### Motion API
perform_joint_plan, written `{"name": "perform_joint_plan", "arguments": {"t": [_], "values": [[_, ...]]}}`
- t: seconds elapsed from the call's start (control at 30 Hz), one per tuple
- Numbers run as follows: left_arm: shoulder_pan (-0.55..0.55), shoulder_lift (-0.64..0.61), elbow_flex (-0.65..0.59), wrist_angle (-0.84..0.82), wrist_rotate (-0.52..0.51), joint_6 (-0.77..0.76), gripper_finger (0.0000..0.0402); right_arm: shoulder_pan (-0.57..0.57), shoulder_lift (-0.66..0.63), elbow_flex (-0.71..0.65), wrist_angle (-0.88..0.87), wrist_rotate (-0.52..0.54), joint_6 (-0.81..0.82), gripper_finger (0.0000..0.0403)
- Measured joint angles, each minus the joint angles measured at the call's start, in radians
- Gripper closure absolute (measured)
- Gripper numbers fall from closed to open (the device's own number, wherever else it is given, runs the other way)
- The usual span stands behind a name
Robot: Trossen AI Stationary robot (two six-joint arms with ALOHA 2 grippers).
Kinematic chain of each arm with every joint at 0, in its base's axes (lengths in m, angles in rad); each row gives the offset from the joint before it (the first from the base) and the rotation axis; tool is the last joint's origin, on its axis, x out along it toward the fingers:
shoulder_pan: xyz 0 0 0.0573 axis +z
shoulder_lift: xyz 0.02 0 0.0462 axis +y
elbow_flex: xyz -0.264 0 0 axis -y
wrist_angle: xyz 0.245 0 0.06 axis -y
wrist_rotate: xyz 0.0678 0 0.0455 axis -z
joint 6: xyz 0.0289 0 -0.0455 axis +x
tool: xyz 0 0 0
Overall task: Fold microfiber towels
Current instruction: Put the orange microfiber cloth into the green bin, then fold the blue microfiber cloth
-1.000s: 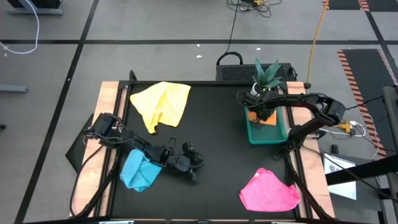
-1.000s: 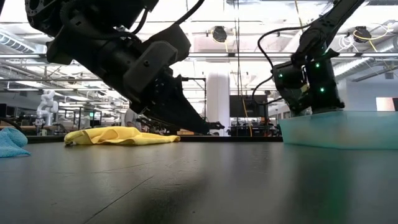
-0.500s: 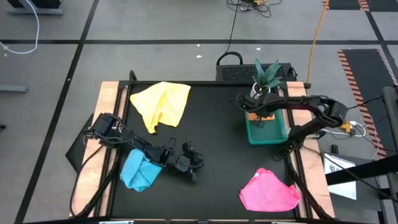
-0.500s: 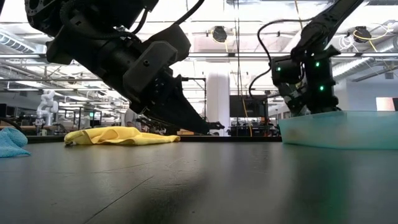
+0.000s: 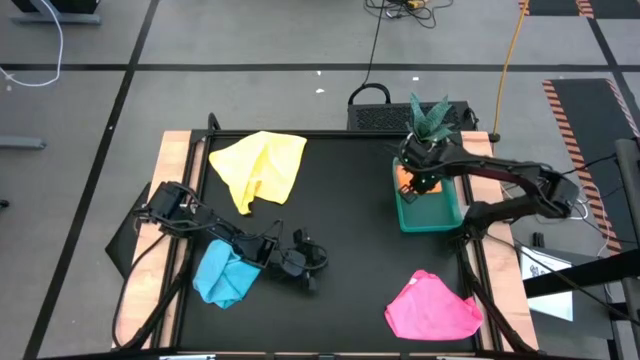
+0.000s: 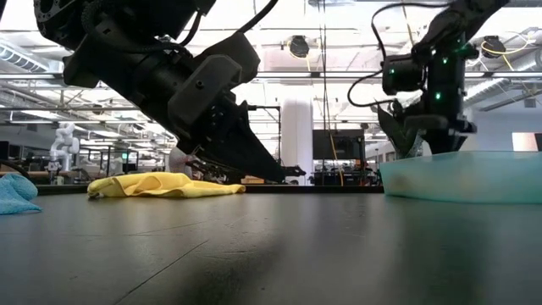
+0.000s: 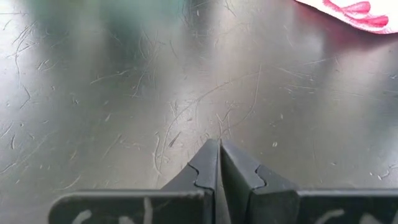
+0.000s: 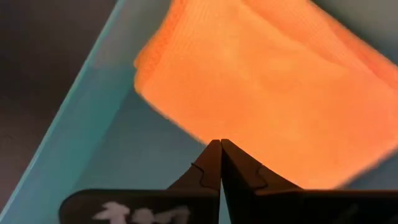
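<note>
While one folded orange towel [image 8: 267,93] is already lying in the green tray [image 5: 443,217], three towels are lying unfolded on the table [image 5: 340,220], so the task is looking roughly a quarter done. The orange one is sitting flat at the tray's far end, a neat rectangle, its long axis running diagonally across the right wrist view; which way that falls on the table I cannot tell. The yellow towel [image 5: 262,168] is lying crumpled at the far left, its long axis running from the far edge toward the near left, tapering to a point nearer the front. The blue towel [image 5: 224,273] is bunched at the near left, slightly longer front to back. The pink towel [image 5: 430,306] is lying heaped at the near right, wider than deep, its peak pointing to the far side. The right gripper [image 8: 220,147] is hovering just above the orange towel in the tray, jaws pressed together, holding nothing. The left gripper [image 7: 219,144] is waiting low over bare table just beside the blue towel, jaws pressed together, empty too.
</note>
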Motion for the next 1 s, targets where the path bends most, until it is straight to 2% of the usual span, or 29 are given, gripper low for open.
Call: {"name": "perform_joint_plan", "arguments": {"t": [0.23,0.47,0.63,0.8,0.9,1.0], "values": [[0.0,0.0,0.0,0.0,0.014,0.006,0.0383,-0.017,0.031,-0.093,0.223,-0.001,0.023,0.0403],[0.0,0.0,0.0,0.0,0.014,0.009,0.0383,-0.07,0.025,-0.099,0.227,0.069,0.066,0.0403],[0.0,0.0,0.0,0.0,0.014,0.009,0.0383,-0.061,-0.048,-0.085,0.206,0.031,0.076,0.0403],[0.0,0.0,0.0,0.0,0.014,0.009,0.0383,-0.026,-0.164,-0.071,0.131,0.034,0.092,0.0403],[0.0,0.0,0.0,0.001,0.014,0.009,0.0383,0.014,-0.242,-0.071,0.116,0.06,0.13,0.0403],[0.0,0.0,0.0,0.001,0.014,0.009,0.0383,0.105,-0.308,-0.071,0.122,0.113,0.152,0.0403]]}}
